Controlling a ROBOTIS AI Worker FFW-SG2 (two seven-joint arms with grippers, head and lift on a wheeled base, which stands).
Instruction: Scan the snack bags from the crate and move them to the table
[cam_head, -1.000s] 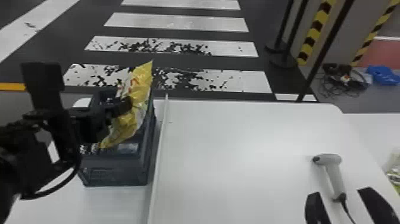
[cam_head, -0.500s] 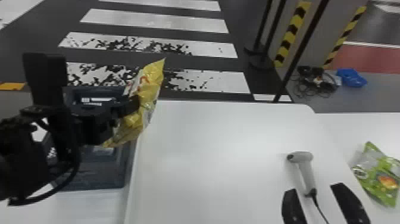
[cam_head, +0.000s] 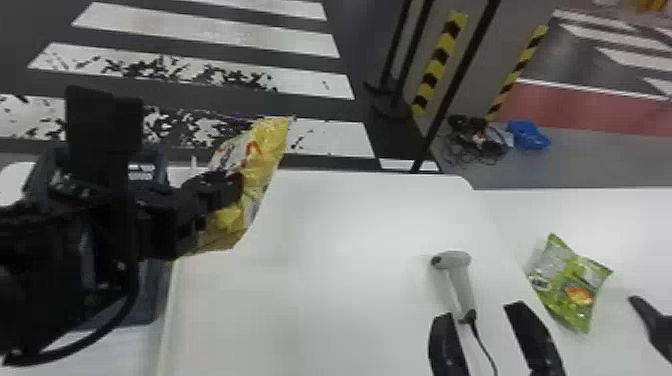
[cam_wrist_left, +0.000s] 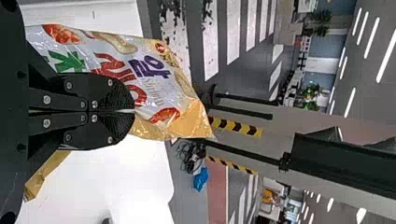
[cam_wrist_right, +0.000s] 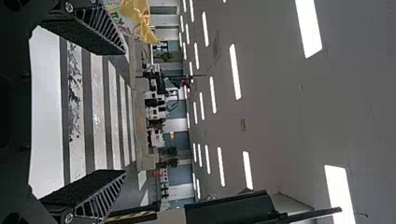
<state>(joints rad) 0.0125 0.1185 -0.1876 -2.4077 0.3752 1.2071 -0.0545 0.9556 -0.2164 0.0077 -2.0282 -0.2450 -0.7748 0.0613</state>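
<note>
In the head view, we see the left gripper (cam_head: 231, 189) pinching a yellow snack bag (cam_head: 267, 170) above the rim of a white table (cam_head: 320, 300), the bag tilted, its top end leaning past the fingertips toward the robot's right. Behind and below that gripper, partly masked by the arm, sits the dark crate (cam_head: 152, 290). Well apart to the robot's right, we find the right gripper (cam_head: 479, 312) with its fingers spread; just beyond its tips lies the grey handheld scanner (cam_head: 459, 280), its cable (cam_head: 480, 345) trailing back between the fingers as we look down. To the right of that gripper, a green snack bag (cam_head: 570, 285) lies on the adjoining white surface (cam_head: 520, 215), near a dark object (cam_head: 657, 325) that we cannot identify.

In the left wrist view, we have the left gripper (cam_wrist_left: 133, 112) close up, its fingertips pressed together on the film of the yellow bag, whose printed face extends out past the tips.

In the right wrist view, the right gripper (cam_wrist_right: 125, 112) holds its ribbed fingers wide apart; farther off, past one finger, we catch part of the yellow bag.
</note>
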